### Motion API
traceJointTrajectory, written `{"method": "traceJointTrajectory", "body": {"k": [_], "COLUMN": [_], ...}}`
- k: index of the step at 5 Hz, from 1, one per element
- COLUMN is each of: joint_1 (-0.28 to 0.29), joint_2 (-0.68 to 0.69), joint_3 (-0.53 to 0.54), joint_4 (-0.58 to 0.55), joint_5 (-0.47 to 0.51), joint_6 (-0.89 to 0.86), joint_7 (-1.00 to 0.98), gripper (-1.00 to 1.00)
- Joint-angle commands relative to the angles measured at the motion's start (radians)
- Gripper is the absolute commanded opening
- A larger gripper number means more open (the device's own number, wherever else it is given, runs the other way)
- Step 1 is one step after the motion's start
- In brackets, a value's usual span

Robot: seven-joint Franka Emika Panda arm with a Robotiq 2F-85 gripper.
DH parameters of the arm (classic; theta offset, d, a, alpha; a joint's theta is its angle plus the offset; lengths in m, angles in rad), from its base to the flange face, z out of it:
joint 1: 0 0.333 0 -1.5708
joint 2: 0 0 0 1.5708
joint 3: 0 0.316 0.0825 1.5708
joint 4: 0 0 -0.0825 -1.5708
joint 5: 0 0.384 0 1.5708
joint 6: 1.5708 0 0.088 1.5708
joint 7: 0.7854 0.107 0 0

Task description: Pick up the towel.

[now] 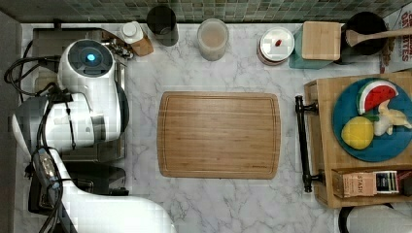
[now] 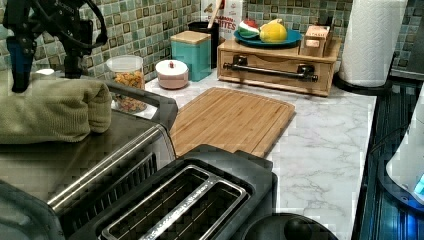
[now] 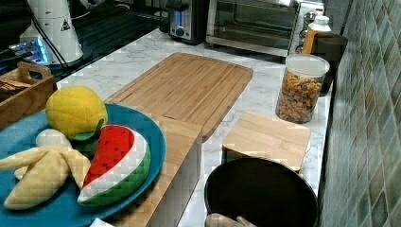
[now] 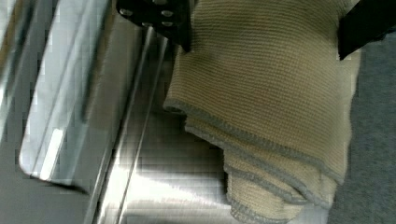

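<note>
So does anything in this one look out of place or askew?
Only the towel: it lies folded on top of the toaster oven, an unusual spot for cloth. The gripper is open with a finger on each side of it. Nothing looks spilled or damaged.

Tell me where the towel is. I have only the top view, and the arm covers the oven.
Observer: In the left view the towel lies folded on the steel top of the toaster oven, next to the black toaster.
Operator: Is the pincer lined up on it?
Observer: The wrist view shows the pincer open, with one black finger at each side of the towel.
Operator: Is it off the oven yet?
Observer: No. In the left view the towel rests on the oven top, its rounded folded end towards the cutting board.
</note>
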Motion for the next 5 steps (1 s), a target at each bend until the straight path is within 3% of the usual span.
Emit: {"method": "traceJointTrajectory", "body": {"k": [1,3,5], "joint_1": [0.108,0.115,0.024], "joint_2": [0.085,0.082,-0.153], "joint_3": [0.021,-0.001,-0.091], "joint_4": [0.290,0.296,0.010], "joint_5": [-0.110,-0.139,-0.082], "joint_6": [-0.122,-0.131,0.071], "joint_7": [0.139,0.173,0.252], "gripper": [-1.00,-1.00,-1.00]}}
